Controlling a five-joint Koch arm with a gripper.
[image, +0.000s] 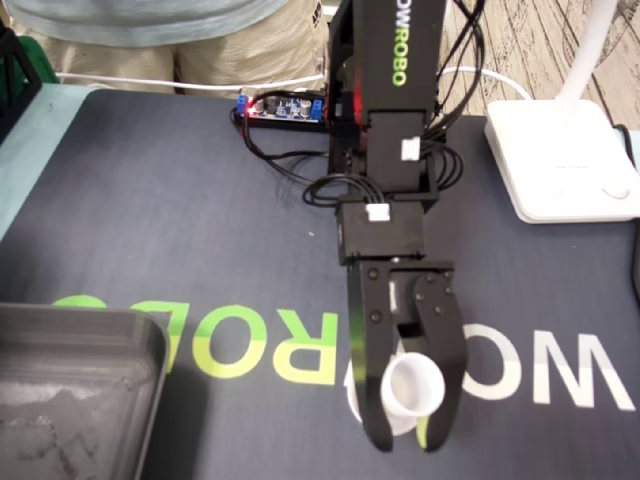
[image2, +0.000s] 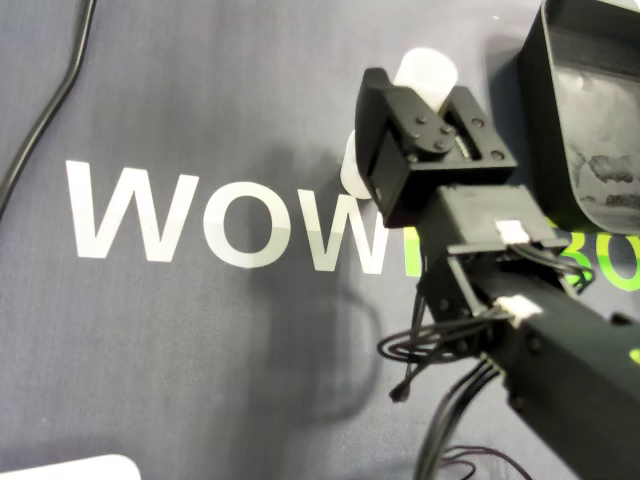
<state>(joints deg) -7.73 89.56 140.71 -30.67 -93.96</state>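
The gripper (image: 405, 440) is clenching a small white cup (image: 412, 402), which is sitting between the jaws close to their tips, while the black tray (image: 110, 325) is lying well off to the tool's side. Since only the tips are pinching a smooth round wall, the cup is likely risking slipping forward or tipping out on any quick swing. A second white shape (image2: 349, 168) is showing just under the jaws, possibly catching as the tool is moving.
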